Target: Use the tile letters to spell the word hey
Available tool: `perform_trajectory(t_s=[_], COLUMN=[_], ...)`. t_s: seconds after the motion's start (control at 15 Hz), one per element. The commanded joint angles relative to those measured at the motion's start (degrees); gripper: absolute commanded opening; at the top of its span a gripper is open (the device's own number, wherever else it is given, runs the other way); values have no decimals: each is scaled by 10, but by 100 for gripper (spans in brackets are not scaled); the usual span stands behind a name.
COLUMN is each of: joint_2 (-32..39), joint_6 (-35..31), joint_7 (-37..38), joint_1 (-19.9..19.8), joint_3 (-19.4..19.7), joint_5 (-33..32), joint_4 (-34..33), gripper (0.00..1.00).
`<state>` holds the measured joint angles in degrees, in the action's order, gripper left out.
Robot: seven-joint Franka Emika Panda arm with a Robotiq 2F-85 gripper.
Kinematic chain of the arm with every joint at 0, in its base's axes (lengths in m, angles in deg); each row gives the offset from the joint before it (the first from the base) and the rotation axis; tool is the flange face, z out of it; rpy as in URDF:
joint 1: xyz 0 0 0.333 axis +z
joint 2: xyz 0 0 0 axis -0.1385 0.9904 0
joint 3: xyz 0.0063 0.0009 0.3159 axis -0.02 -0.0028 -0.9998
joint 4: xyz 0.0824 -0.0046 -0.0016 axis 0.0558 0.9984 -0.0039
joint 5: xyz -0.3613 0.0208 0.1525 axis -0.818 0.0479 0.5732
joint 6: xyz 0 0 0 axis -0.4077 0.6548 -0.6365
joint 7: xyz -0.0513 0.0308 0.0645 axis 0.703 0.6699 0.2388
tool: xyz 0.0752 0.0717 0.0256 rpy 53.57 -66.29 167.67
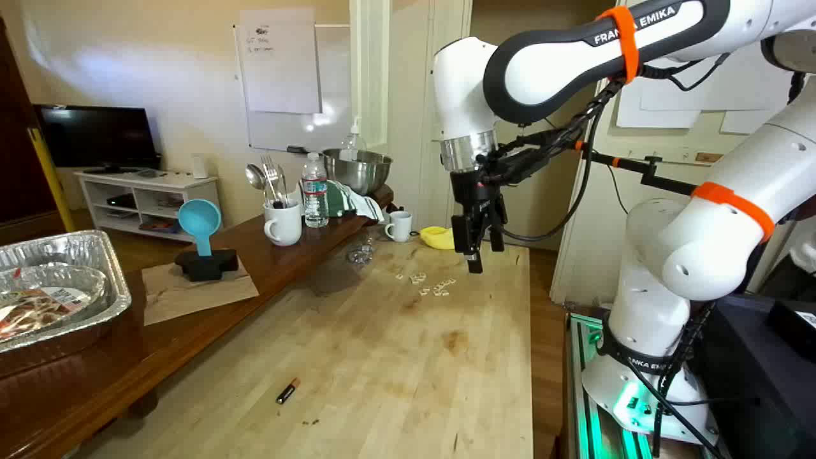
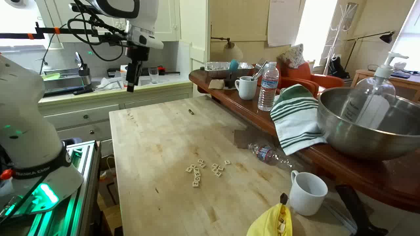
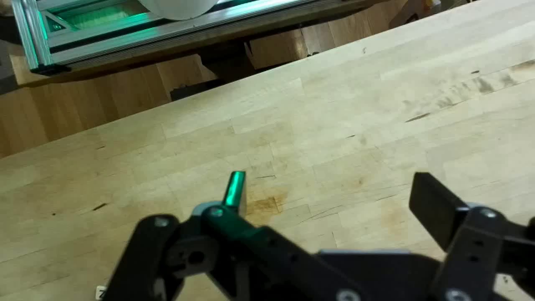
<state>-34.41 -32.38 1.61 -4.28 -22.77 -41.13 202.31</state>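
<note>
Blocky black fingers (image 3: 434, 207) stand wide apart, holding nothing, above the pale wooden worktop (image 2: 164, 137), where small square cream letter tiles (image 2: 202, 165) lie mostly in loose clusters. Probably best: narrow the opening before straddling 1 tile, sparing neighbours.

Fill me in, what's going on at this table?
The arm is meant to spell HEY with the tiles, but it holds none of them at this moment: its gripper hangs open and empty above the table. The tiles lie in loose clusters; I can't make out a finished HEY, though many letters are too small to read surely. A battery, a mug and a yellow pouch are on the table too.
</note>
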Motion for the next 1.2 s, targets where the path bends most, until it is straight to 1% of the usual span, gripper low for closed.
perform_trajectory(t_s=[0.0,0.33,0.47,0.67,0.8,1.0,1.13], joint_2=[0,0,10,28,47,89,117], joint_6=[2,2,-18,-49,-94,-182,-227], joint_7=[0,0,39,61,49,1,-41], joint_1=[0,0,-19,-40,-48,-51,-52], joint_3=[1,1,1,7,12,18,27], joint_5=[-1,-1,2,-4,-11,-54,-93], joint_4=[-1,-1,7,22,32,45,50], gripper=[100,100,100,100,100,100,100])
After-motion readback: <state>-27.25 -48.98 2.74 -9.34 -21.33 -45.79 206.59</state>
